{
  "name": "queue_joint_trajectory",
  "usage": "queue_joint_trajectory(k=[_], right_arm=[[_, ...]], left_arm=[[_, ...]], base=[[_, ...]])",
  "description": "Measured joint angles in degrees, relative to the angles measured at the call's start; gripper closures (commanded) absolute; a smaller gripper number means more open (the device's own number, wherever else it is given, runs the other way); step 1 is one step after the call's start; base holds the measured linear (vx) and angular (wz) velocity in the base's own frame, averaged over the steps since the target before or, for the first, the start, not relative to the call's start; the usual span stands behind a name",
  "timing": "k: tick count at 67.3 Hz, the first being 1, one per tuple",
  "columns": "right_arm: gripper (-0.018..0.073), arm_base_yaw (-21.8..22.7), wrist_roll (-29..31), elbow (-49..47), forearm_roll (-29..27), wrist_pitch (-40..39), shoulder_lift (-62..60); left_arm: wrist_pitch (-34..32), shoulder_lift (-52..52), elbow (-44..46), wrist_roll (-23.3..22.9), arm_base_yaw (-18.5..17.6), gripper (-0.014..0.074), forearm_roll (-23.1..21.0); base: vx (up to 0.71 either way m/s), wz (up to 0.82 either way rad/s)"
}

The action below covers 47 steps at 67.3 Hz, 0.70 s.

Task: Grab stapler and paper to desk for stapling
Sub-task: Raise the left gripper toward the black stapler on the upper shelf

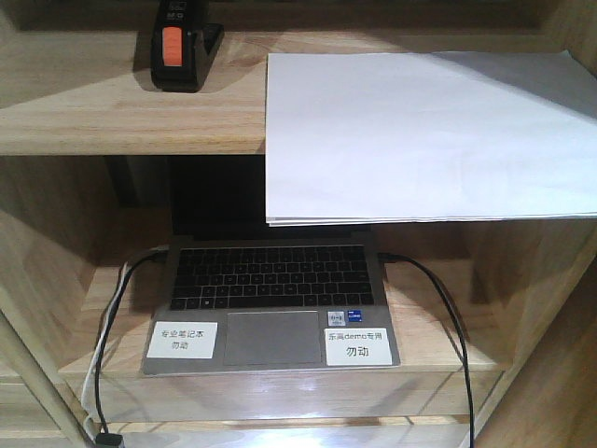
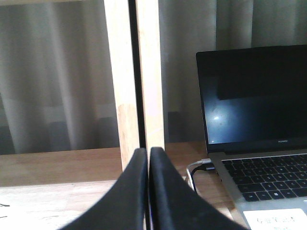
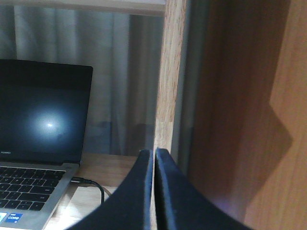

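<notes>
Currently on record, 6 entries.

1. Stapler (image 1: 177, 47): black with an orange-red patch on top. It stands at the left rear of the upper board of the wooden shelf unit (image 1: 112, 117), apart from the paper, with bare wood between them.

2. Paper (image 1: 424, 131): a thin white stack lying flat on the same upper board, to the right of the stapler. Its front edge overhangs the board and covers the top of the compartment below.

3. Laptop (image 1: 270, 303): grey with black keys, open, its screen dark. It sits in the lower compartment, partly under the overhanging paper. 2 white labels (image 1: 183, 340) with printed text lie on the palm rest, 1 on each side of the touchpad.

4. Cables (image 1: 448, 308): a black one is plugged in at the laptop's right side, and black and white ones run off its left.

5. My left claw (image 2: 148, 151): closed, its 2 black fingers pressed together with nothing between them. It points at a wooden upright, with the laptop to its right.

6. My right claw (image 3: 153, 152): closed in the same way and holding nothing. It faces another upright, with the laptop to its left.
</notes>
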State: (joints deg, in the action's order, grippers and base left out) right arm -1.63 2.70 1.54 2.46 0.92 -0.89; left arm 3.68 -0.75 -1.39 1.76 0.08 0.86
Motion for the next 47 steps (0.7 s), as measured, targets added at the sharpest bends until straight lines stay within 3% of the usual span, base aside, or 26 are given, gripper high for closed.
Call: queue_joint_trajectory(k=[47], right_arm=[[0.0569,0.00,0.00,0.00,0.00,0.20,0.00]], left_arm=[[0.00,0.00,0.00,0.00,0.00,0.0603,0.00]], base=[[0.00,0.00]])
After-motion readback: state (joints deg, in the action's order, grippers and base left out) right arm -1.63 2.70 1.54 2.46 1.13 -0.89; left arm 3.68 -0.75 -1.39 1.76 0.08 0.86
